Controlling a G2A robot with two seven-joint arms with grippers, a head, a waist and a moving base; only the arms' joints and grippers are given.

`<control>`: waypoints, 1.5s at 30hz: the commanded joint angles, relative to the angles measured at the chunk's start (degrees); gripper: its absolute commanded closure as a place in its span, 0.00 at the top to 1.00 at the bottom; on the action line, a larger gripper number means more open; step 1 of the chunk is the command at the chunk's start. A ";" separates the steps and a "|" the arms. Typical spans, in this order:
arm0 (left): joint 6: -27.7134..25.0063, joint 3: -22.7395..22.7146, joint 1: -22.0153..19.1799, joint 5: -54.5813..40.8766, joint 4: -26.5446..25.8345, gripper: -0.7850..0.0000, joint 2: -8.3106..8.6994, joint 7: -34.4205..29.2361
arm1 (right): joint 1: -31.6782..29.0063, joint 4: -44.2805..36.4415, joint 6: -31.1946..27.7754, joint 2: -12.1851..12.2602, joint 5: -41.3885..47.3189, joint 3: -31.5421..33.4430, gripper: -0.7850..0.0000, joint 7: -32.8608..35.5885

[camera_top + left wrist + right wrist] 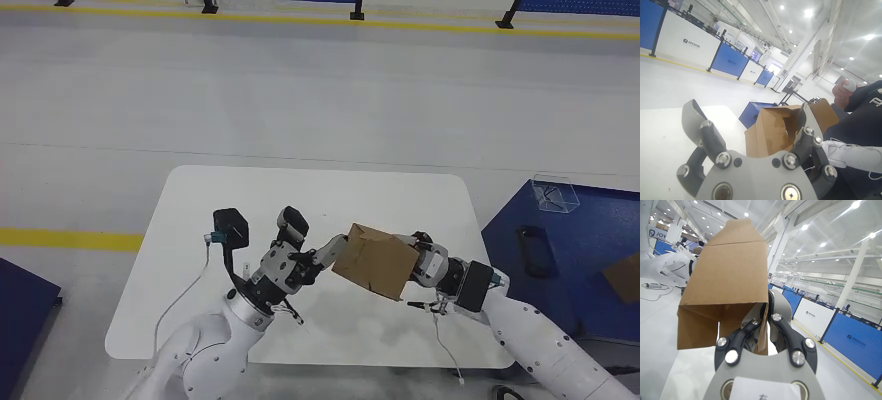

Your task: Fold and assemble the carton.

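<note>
Carton (375, 262) is pinched tight by the right gripper (767, 311); the left gripper (747, 111), wide open and empty, should push gently.

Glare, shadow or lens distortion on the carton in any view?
Top view: even light, no glare on the carton. Left wrist view: ceiling lamps flare into streaks, carton's inside is shaded, wide-angle tilts the barriers. Right wrist view: lamps bloom overhead, carton's outer face evenly lit, pillars lean outward.
</note>
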 commanded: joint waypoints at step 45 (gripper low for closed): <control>8.78 4.43 1.12 25.31 1.50 1.00 -3.93 13.52 | -6.33 -3.59 -0.20 -3.04 -5.45 7.53 0.00 5.23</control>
